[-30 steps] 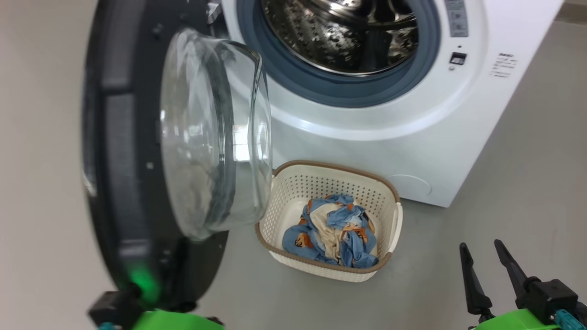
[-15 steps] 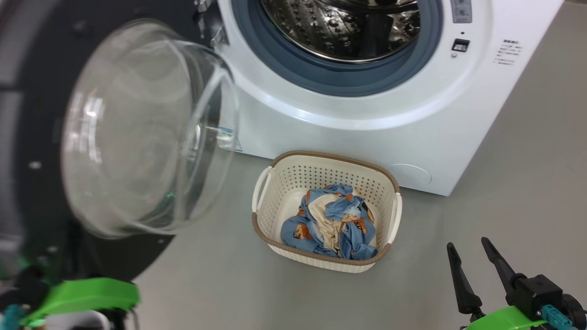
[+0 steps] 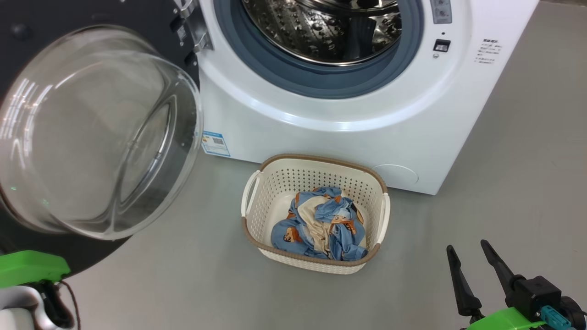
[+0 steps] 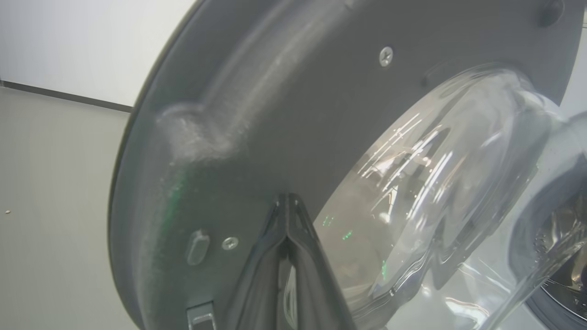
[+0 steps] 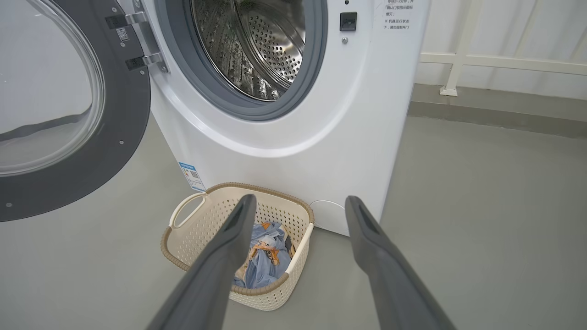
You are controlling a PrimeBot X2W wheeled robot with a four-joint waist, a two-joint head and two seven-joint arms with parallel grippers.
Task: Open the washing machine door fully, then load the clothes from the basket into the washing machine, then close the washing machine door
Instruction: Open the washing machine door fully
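The left pincer [image 4: 286,201] has its two dark fingers pressed together tip to tip. The tips sit close against the grey inner face of the washing machine door [image 4: 275,114]; whether they touch it I cannot tell. The right pincer [image 3: 467,247] has its fingers apart with nothing between them. It hangs over the grey floor [image 3: 504,192] in front of the washing machine [image 3: 348,146], off the right-hand end of its front and well apart from it.

The door stands wide open at the washing machine's left side, hinged there, its clear glass bowl bulging away from the black rim. The basket [image 3: 316,159] stands upright on the floor just in front of the washing machine, below its round opening. The clothes [image 3: 321,227] lie crumpled in the bottom of the basket, toward the side away from the washing machine. In the opening the perforated steel drum [image 3: 321,27] shows, ringed by the grey gasket [image 3: 321,85]. A small blue label [image 3: 215,143] sits low on the washing machine's front, near its left edge.
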